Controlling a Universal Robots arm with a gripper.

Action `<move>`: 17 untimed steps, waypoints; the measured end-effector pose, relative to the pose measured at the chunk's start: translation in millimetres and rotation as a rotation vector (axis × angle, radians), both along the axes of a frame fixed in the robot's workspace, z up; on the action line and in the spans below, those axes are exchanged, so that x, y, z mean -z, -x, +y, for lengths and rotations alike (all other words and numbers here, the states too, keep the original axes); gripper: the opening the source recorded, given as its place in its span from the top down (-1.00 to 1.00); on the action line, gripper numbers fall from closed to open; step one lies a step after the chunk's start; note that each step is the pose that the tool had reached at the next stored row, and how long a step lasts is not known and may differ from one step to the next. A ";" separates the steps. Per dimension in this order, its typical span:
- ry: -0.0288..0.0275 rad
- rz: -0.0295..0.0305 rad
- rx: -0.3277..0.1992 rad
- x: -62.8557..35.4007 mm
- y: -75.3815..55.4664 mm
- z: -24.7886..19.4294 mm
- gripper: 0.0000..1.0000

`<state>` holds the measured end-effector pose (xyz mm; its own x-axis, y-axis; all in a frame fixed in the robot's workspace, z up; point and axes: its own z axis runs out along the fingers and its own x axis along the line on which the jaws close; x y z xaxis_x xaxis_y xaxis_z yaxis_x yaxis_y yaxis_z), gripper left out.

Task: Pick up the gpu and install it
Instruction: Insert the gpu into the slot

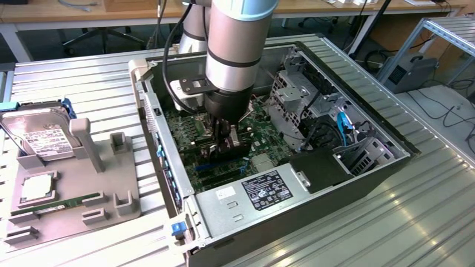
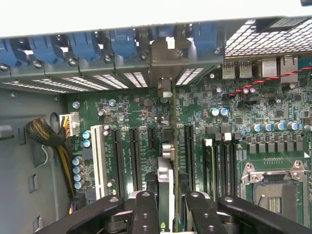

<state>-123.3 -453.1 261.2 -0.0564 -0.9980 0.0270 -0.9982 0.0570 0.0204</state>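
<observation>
My gripper [image 1: 226,146] is deep inside the open computer case [image 1: 386,161], just above the green motherboard [image 1: 186,125]. It is shut on the gpu [image 1: 231,151], a thin dark card held upright on its edge. In the wrist view the gpu [image 2: 165,170] runs edge-on between my two black fingers [image 2: 145,212], over the expansion slots [image 2: 134,158]. Its silver bracket end [image 2: 165,56] sits against the case's rear slot openings, under the blue latches [image 2: 83,46]. Whether the card's lower edge is seated in a slot cannot be seen.
A grey fixture [image 1: 111,183] at the exterior view's left holds a hard drive [image 1: 41,139], a processor chip [image 1: 37,188] and a green RAM stick [image 1: 59,203]. Inside the case are the power supply [image 1: 256,192], a drive cage [image 1: 297,94], the CPU socket [image 2: 275,190] and a cable bundle [image 2: 61,151].
</observation>
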 end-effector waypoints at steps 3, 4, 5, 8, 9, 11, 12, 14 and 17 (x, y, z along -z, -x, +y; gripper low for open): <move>0.0000 0.0000 -0.006 -0.1 0.0 0.0 0.47; 0.0000 0.0000 -0.007 -0.5 0.0 0.0 0.47; 0.0001 0.0000 -0.008 -1.3 0.0 0.0 0.47; 0.0002 -0.0004 -0.027 -5.4 -0.6 2.4 0.47; 0.0001 -0.0005 -0.027 -3.6 1.0 2.0 0.47; 0.0001 -0.0005 -0.059 -3.5 1.2 1.4 0.47; -0.0004 -0.0006 -0.059 -2.4 1.2 2.7 0.47; -0.0006 -0.0007 -0.059 3.4 0.6 2.8 0.47; -0.0007 -0.0008 -0.059 6.3 -0.6 2.8 0.44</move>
